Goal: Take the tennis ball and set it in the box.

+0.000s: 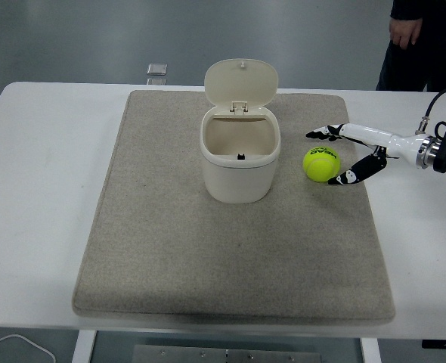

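a grey floor shows behind a white table [41, 174], and a person stands at the top right corner, apart from the work. on the table lies a large beige mat [170, 257], probably there to stop things rolling. near its middle stands a cream box [240, 155], its hinged lid tipped up and back so the mouth is clear for a drop from above. just right of the box, on the mat, sits the tennis ball [320, 163]; being round it has no long axis, though its printed logo faces up. the right hand [342, 156] is spread wide around the ball's right side, fingers behind and thumb in front, holding nothing yet.
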You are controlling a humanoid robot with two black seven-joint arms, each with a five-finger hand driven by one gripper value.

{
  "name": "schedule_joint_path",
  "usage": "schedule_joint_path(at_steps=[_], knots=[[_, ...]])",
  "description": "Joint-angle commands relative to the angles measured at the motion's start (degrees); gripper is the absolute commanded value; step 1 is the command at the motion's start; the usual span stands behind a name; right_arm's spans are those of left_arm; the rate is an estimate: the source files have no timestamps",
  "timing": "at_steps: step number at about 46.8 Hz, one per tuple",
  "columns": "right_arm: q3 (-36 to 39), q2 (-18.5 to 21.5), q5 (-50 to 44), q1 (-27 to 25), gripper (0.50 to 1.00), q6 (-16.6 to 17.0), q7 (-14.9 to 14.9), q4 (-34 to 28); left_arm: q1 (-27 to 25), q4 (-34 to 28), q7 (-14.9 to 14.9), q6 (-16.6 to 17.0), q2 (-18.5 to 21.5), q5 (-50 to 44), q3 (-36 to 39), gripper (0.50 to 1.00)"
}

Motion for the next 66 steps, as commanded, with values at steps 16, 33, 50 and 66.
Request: schedule_joint_path(at_steps=[16,33,50,66], knots=[[0.1,0.5,0.1,-0.3,0.917,-0.8,-0.7,0.0,0.0,0.0,0.0,0.0,0.0,0.0,0.0,0.992],[0.1,1.3,0.1,-0.4,0.819,-1.0,-1.5,0.0,0.0,0.0,0.0,-0.1,0.0,0.0,0.0,0.992],[0.1,1.5,0.0,-0.4,0.688,-0.9,-1.5,0.0,0.0,0.0,0.0,0.0,0.0,0.0,0.0,0.992],[0.4,0.7,0.2,0.3,0.500,1.8,-1.4,0.6,0.0,0.0,0.0,-0.1,0.0,0.0,0.0,0.992]])
